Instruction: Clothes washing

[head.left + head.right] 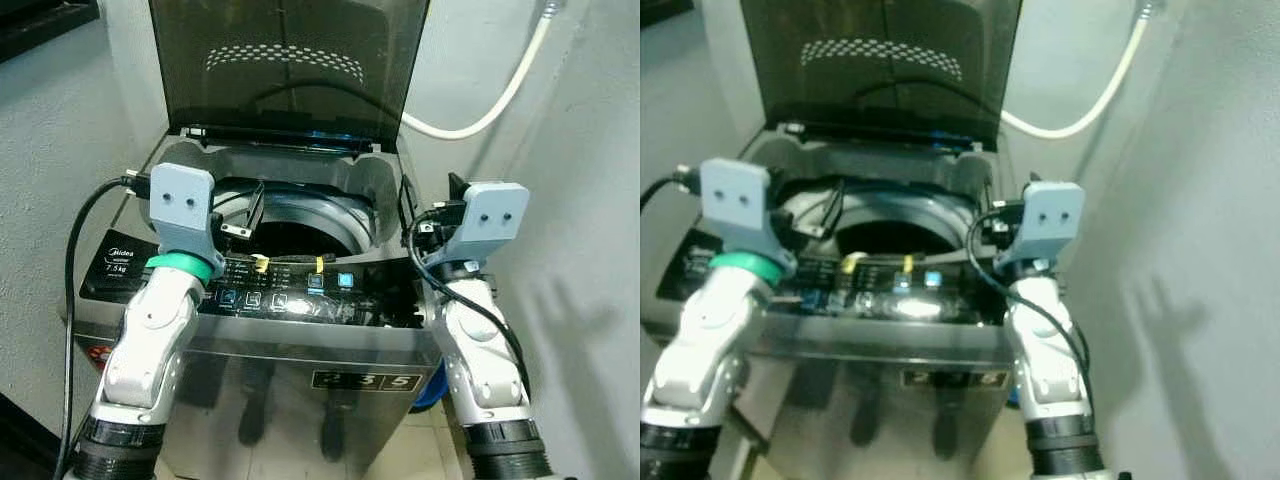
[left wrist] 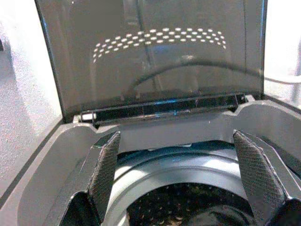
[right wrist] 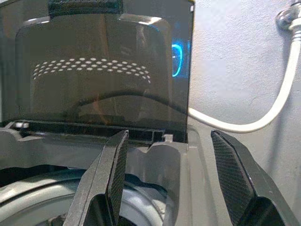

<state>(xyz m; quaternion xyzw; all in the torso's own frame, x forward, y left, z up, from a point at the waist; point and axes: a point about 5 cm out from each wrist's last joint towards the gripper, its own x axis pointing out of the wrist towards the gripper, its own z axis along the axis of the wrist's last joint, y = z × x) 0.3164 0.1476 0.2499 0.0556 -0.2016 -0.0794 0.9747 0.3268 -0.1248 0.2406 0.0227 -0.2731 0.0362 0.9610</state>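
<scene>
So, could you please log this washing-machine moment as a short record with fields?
Appliance: top-loading washing machine, silver front, dark control panel with lit buttons
Lid: tinted lid raised upright at the back
Drum: drum open, something dark lies inside, unclear what
Left gripper: left gripper open, held above the drum's near-left rim, holding nothing
Right gripper: right gripper open, at the machine's right edge, holding nothing
Hose: white hose running along the wall behind right
Surroundings: light walls on both sides
</scene>
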